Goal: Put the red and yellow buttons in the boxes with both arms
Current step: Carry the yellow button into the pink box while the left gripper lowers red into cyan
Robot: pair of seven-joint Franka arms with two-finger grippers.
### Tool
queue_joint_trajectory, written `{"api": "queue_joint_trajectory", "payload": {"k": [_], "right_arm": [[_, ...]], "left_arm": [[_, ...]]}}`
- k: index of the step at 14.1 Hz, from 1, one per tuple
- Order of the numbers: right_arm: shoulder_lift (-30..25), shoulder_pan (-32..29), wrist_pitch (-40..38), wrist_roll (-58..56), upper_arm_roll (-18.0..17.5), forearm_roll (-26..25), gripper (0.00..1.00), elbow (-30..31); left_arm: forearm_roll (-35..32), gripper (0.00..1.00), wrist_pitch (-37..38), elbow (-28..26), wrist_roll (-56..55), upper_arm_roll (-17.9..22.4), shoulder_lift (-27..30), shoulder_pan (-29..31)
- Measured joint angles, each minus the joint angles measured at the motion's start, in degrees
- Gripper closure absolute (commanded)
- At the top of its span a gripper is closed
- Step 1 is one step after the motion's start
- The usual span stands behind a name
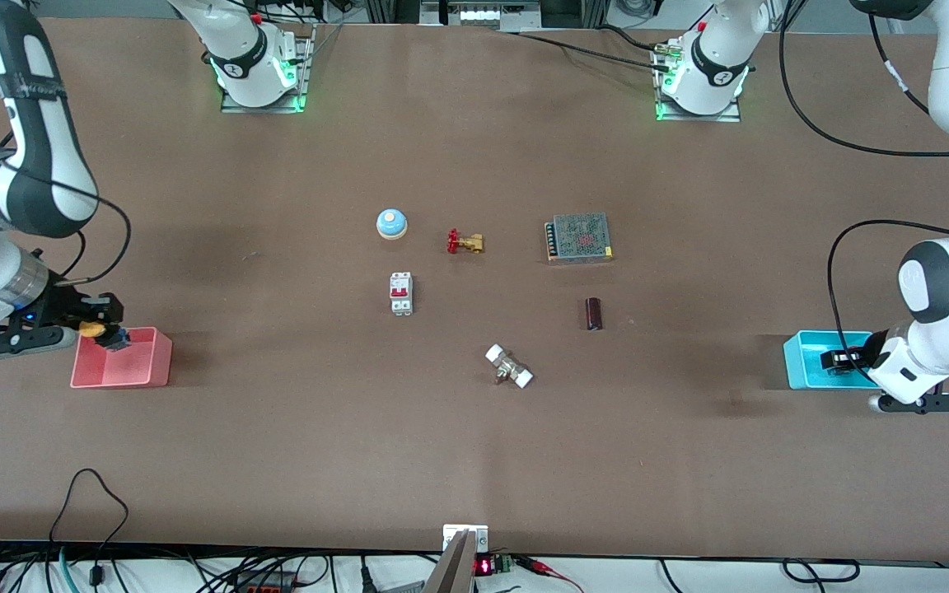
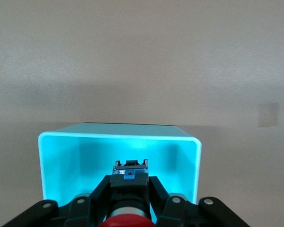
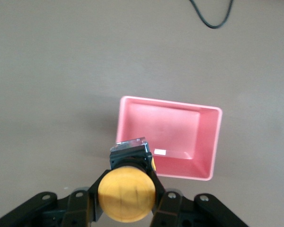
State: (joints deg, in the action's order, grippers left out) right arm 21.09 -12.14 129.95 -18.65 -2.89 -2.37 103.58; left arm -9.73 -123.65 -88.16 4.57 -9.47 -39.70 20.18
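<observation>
Right claw (image 1: 97, 328): clamped on the orange-yellow-capped push-button switch (image 3: 127, 192), hanging over the rim of the pink-red plastic bin (image 1: 138, 371) at the right arm's end of the tabletop (image 1: 293, 445).
Yellow button's place: in the right wrist view its dark body sits over the bin's edge rather than the bin's middle; seen from the front camera, bin and button lie at about nine o'clock from the table's centre.
Left claw (image 2: 128, 198): closed around the red-capped push-button switch (image 2: 128, 220), low over the cyan plastic bin (image 2: 191, 165) at the left arm's end, about three o'clock from centre.
Red button's place: held with its body pointing into the cyan bin's open mouth, well inside the walls by the look of it.
Risk, pink side: I'd judge a release now could clip the rim and send the button rolling onto the tabletop, since it hangs so near the edge.
Risk, cyan side: the claw sits low over the mouth; opening wide could nudge a wall and shift the light bin.
Bystanders: a blue dome bell (image 1: 391, 223) and a brass valve with red handle (image 1: 465, 242) sit mid-table, well apart from both bins.
</observation>
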Motion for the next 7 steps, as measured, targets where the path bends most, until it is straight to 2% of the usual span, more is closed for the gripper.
{"api": "queue_joint_trajectory", "payload": {"k": [2,4,5,6,7], "right_arm": [[2.1,-0.5,1.6,-0.2,0.4,0.0,0.77,-0.9],[4.2,-0.9,3.9,-0.2,0.6,0.0,0.77,-1.3],[5.3,-1.1,5.2,-0.2,0.6,0.0,0.77,-1.4],[6.3,-1.4,6.4,-0.2,0.6,0.0,0.77,-1.4],[7.3,-1.6,7.2,-0.2,0.7,0.0,0.76,-1.5]], "left_arm": [[0.0,0.90,-0.5,-0.1,0.4,0.0,-1.8,0.8],[0.0,0.85,-0.8,-0.1,0.5,0.0,-3.4,1.2],[0.0,0.73,-1.0,-0.1,0.5,0.0,-3.9,1.2],[0.0,0.54,-1.1,-0.1,0.5,0.0,-4.2,1.2],[0.0,0.06,-1.1,-0.1,0.5,-0.1,-4.3,1.2]]}}
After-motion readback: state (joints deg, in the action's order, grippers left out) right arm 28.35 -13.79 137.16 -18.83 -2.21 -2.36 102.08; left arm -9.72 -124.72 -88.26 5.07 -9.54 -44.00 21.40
